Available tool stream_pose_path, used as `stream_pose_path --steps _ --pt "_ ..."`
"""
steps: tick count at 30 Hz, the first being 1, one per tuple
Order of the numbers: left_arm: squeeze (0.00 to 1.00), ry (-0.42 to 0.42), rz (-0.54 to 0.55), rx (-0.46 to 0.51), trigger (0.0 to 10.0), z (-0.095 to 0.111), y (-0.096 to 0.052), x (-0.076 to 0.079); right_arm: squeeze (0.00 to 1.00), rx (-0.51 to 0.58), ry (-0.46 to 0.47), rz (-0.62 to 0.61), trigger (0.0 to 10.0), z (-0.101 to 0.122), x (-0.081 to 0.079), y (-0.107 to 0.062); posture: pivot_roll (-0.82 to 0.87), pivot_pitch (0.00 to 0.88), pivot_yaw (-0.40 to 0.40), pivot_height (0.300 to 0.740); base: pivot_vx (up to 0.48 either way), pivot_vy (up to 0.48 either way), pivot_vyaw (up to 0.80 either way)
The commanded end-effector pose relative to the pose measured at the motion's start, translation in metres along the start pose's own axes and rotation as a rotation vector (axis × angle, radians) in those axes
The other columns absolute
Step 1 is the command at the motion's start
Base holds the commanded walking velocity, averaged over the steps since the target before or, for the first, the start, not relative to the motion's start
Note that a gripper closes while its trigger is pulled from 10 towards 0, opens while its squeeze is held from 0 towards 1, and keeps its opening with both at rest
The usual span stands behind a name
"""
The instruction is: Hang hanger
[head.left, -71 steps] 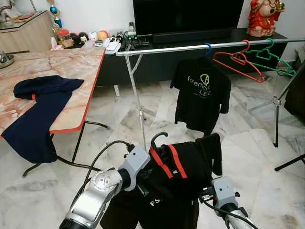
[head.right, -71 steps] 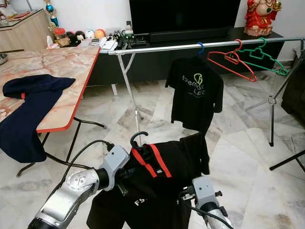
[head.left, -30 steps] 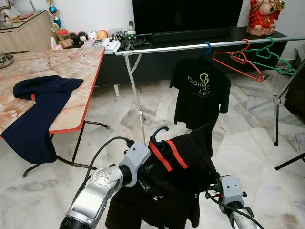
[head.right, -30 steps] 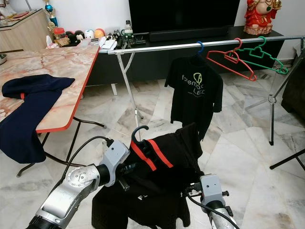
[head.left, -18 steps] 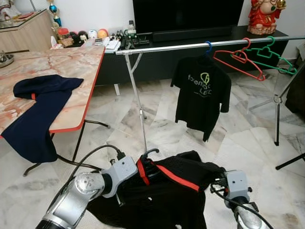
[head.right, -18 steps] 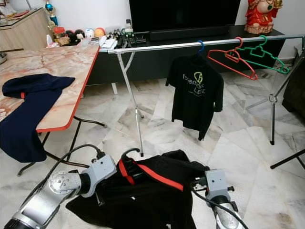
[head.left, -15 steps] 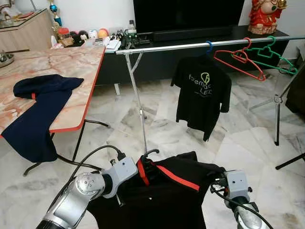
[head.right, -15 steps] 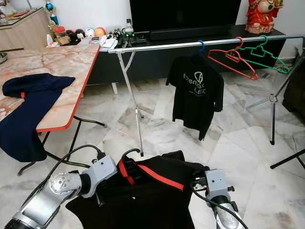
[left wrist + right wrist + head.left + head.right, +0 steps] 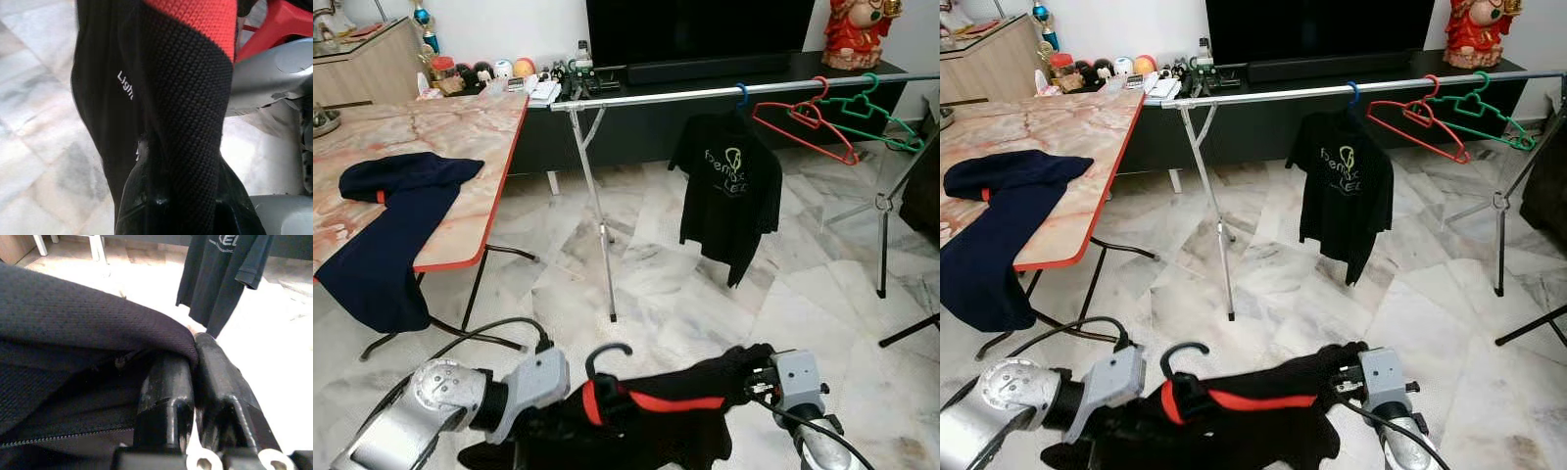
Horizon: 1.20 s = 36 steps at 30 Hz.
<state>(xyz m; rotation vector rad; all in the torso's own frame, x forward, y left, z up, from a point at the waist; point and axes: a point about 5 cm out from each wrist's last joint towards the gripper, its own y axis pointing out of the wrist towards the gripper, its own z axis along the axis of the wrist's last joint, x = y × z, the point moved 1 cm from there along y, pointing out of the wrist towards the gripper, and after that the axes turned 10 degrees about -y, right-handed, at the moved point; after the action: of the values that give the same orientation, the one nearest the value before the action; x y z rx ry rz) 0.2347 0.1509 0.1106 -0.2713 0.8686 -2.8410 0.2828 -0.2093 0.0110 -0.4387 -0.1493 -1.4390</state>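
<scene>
The robot stands a few steps short of the clothes rail [image 9: 705, 93], holding a black garment [image 9: 675, 416] with a red collar band low in front of itself, stretched nearly flat between its two arms. The garment sits on a hanger [image 9: 605, 354] whose dark hook pokes up just beside the left gripper [image 9: 176, 196]; from the wrist view its black fingers are pinched together on the knitted collar, with the red band just beyond them. The right gripper [image 9: 193, 377] has its two fingers pressed together on a fold of the dark cloth at the other shoulder. The rail is well apart from the hook and much higher (a black printed T-shirt [image 9: 732, 191] already hangs there, with a red hanger [image 9: 803, 122] and a green hanger [image 9: 876, 113] empty further along). What worries me is the grip: both grippers appear to be holding cloth rather than the hanger itself, so as the arms lift, I think the fabric could slide and the hanger tip or drop out. The hook also looks turned sideways, so it might miss the bar or snag the hanging T-shirt. A navy garment [image 9: 386, 230] droops off the marble table [image 9: 460, 137] to the left, out of the way.
</scene>
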Motion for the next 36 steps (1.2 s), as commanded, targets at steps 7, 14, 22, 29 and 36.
stream_pose_path --steps 7,14,22,29,36 --pt "0.00 0.155 0.267 -0.289 10.0 -0.024 -0.005 -0.031 0.00 -0.035 0.009 -0.069 0.0 -0.007 0.017 -0.004 0.00 0.062 0.049 0.740 0.000 0.000 0.00" --pt "0.00 0.417 0.495 -0.200 10.0 0.003 0.008 -0.054 0.00 -0.040 0.015 -0.050 0.0 -0.008 0.011 -0.004 -0.01 0.066 0.052 0.740 0.000 0.000 0.00" --pt "0.00 0.781 0.425 -0.394 10.0 -0.004 0.007 -0.053 0.00 -0.042 0.014 -0.042 0.0 -0.008 0.009 -0.003 0.00 0.065 0.055 0.740 0.000 0.000 0.00" --pt "0.00 0.851 0.428 -0.208 10.0 0.007 0.015 -0.045 0.00 -0.043 0.018 -0.040 0.0 -0.007 0.009 -0.003 0.00 0.066 0.054 0.740 0.000 0.000 0.00" --pt "0.00 1.049 0.584 0.115 10.0 0.028 0.004 -0.039 0.00 -0.052 0.019 -0.022 0.0 -0.009 0.005 -0.004 0.00 0.066 0.056 0.740 0.000 0.000 0.00"
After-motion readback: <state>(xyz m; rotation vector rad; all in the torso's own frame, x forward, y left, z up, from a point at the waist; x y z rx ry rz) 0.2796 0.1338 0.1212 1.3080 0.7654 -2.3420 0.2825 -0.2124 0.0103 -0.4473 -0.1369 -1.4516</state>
